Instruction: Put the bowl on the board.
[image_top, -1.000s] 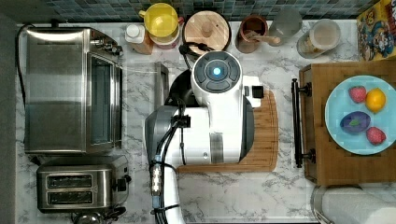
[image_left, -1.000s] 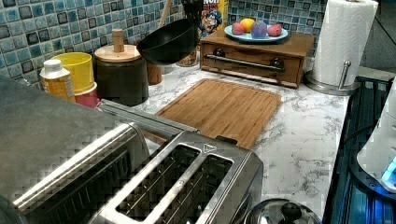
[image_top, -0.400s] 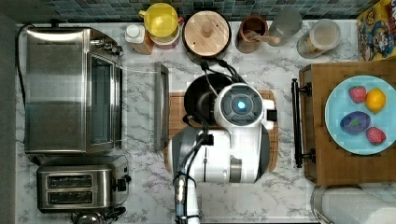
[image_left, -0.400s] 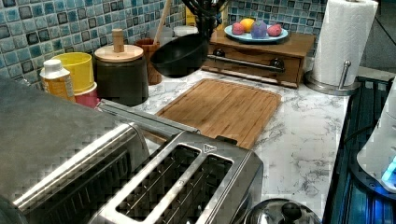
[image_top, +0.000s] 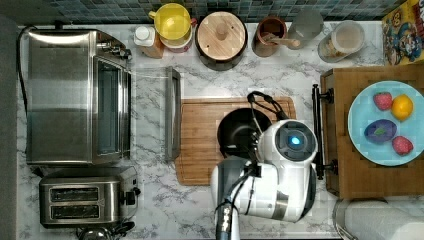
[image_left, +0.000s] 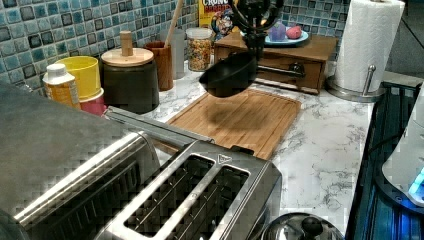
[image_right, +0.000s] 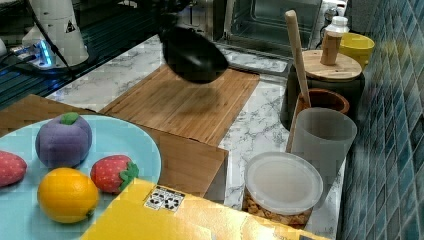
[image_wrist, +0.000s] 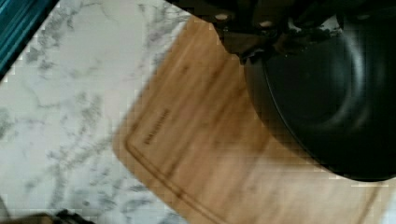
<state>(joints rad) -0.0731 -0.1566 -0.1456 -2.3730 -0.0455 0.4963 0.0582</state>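
I have the bowl (image_left: 229, 75) in the air over the board (image_left: 250, 120), carried by its rim and tilted, with its shadow falling on the wood below it. In the top view it hangs above the middle of the board, inside the edges. The gripper (image_left: 257, 37) is clamped on the rim at the bowl's high side; in the wrist view the dark fingers pinch the lip and the bowl's black inside opens just past them. So the jaws stand closed down to the wall's thickness, holding the bowl and nothing else.

My judgement is that it is a light, stiff piece: it hangs from a single rim pinch without sagging. The matte black wall looks smooth, so I would expect it to swing or slip in the pinch if I move sharply. The rim is the only sensible place to hold it, since the body is too wide for the jaws. Held off-centre like this, it will touch down on its low edge first and rock flat, so I would lower slowly and let go only once it sits.

Around the board lie marble counter (image_top: 150, 210), the toaster oven (image_top: 75, 97) on the top view's left, and the wooden tray (image_top: 350, 165) with the blue plate (image_top: 367, 102) on the top view's right.
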